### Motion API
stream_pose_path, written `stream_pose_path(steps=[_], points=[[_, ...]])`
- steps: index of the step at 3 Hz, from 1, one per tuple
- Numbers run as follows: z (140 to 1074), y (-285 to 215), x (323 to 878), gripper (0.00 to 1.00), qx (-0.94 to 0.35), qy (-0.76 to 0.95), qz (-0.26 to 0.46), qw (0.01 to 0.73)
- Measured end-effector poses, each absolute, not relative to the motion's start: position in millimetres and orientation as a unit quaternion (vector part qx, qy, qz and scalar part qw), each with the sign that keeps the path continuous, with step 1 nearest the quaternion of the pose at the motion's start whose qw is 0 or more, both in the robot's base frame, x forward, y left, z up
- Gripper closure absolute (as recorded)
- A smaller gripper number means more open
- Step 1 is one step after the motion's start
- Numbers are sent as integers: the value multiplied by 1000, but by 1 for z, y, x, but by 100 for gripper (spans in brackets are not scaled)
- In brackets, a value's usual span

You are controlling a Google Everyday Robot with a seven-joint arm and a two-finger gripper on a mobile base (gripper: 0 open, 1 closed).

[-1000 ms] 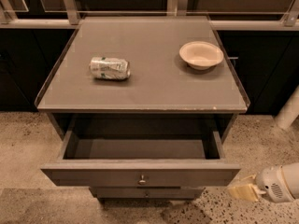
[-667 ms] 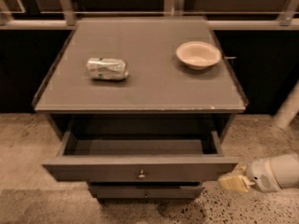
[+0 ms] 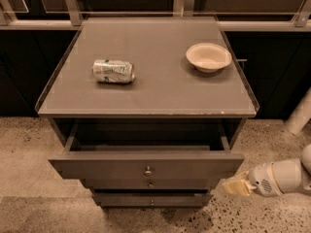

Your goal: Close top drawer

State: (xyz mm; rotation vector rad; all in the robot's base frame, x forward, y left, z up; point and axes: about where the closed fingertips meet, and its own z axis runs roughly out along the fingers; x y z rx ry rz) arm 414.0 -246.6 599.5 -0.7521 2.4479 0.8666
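Observation:
The top drawer (image 3: pixel 146 165) of a grey-brown cabinet is pulled partly out, with a small round metal knob (image 3: pixel 147 170) at the centre of its flat front. Its dark inside shows empty. My gripper (image 3: pixel 236 187) is low at the right, with yellowish fingertips just off the drawer front's right end, close to or touching its corner. The white arm reaches in from the right edge.
On the cabinet top (image 3: pixel 146 101) lie a crushed can (image 3: pixel 113 71) on its side and a pale bowl (image 3: pixel 208 57). Two shorter drawer fronts (image 3: pixel 149 184) sit closed below. Speckled floor (image 3: pixel 29 149) around, dark cabinets and rails behind, a white post (image 3: pixel 301 113) at right.
The drawer has slid further in and shows less of its inside. My gripper has moved left and up toward the drawer front's right end. The view has shifted slightly.

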Motion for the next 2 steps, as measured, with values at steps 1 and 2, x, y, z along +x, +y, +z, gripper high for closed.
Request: stream_pose_path(steps=[1, 2], points=[[598, -246, 414, 100, -270, 885, 312, 217], [598, -237, 422, 100, -285, 879, 311, 222]])
